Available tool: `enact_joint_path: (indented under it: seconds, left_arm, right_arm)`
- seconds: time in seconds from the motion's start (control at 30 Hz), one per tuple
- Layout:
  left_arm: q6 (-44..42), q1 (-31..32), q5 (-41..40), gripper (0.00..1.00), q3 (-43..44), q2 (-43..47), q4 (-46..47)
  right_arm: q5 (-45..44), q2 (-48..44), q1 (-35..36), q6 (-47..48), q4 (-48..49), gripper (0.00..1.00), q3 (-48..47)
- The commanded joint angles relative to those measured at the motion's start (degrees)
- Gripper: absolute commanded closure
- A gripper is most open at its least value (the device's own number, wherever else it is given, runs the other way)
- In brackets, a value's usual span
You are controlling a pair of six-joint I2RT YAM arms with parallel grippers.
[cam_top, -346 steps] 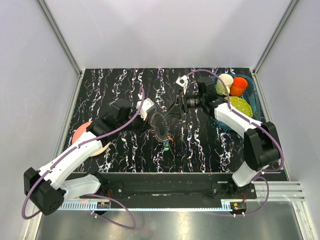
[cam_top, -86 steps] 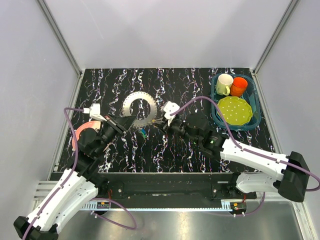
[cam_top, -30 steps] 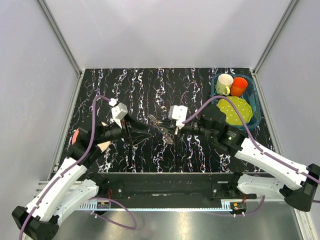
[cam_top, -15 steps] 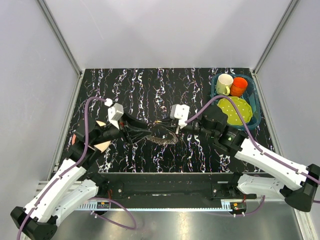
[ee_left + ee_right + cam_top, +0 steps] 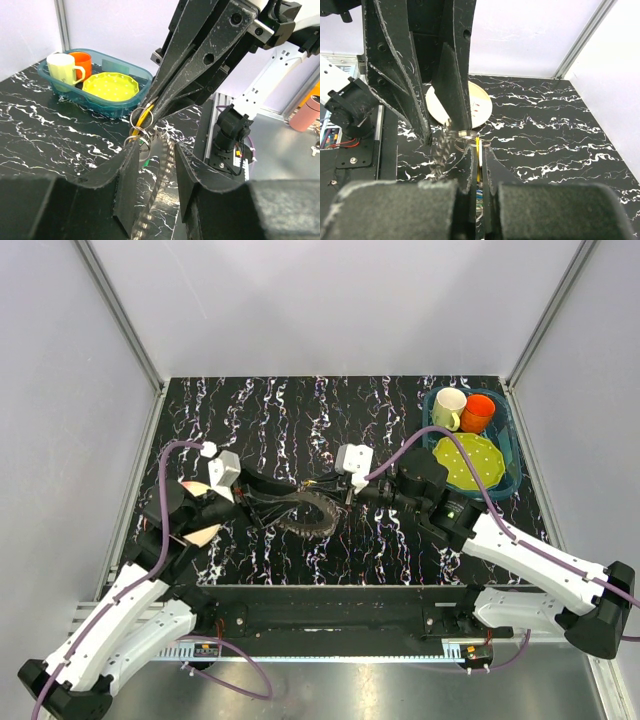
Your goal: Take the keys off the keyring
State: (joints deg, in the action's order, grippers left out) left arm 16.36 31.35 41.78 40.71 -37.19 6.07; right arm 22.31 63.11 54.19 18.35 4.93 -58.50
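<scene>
Starting at the right hand, we see its two fingers pressed together. They pinch the small wire loops that carry the keys, and a yellow key runs down between the fingertips.

The left hand faces it, tip to tip. Its fingers stand partly apart on either side of the keyring, whose toothed rim sits on edge in the gap. We cannot tell whether they press on it. From above, the keyring is tilted up near the middle of the black marbled desk, between the two hands.

Farther out, a round pinkish plate lies flat on the desk beside the left arm. At the far right corner a teal tub holds a cream mug, an orange cup and a green dotted plate.
</scene>
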Motion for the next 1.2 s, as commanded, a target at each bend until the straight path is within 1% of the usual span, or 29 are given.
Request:
enact_joint_path:
  seconds: [0.0,0.2,0.33,0.5,0.67,0.83,1.17]
  left_arm:
    - [-2.4,0.2,-4.3,0.62,-0.8,2.2,3.0]
    - [-2.1,0.3,-4.6,0.62,-0.9,1.9,3.7]
    - [-2.3,0.3,-4.6,0.62,-1.7,4.0,3.6]
    - [-1.2,0.4,-6.5,0.62,-2.9,7.0,4.7]
    - [-0.5,0.6,-5.3,0.65,-2.5,6.5,5.0]
    - [-0.6,0.8,-5.7,0.67,-2.9,6.6,4.1]
    - [-0.8,0.9,-11.9,0.68,-4.5,7.0,5.6]
  right_arm:
    - [1.7,-1.4,0.0,-2.5,5.8,1.0,-2.2]
    - [1.6,-0.8,-0.1,-6.1,6.8,1.0,-2.7]
    - [-1.6,1.3,0.0,-8.9,1.5,1.0,-7.0]
    - [-1.8,1.5,0.0,-9.9,1.6,1.0,-7.2]
    - [-2.2,1.6,0.0,-10.3,1.5,1.0,-7.9]
    - [-2.1,1.8,0.0,-10.7,1.3,1.0,-7.9]
    - [-0.8,1.8,0.0,-11.8,2.2,1.0,-7.7]
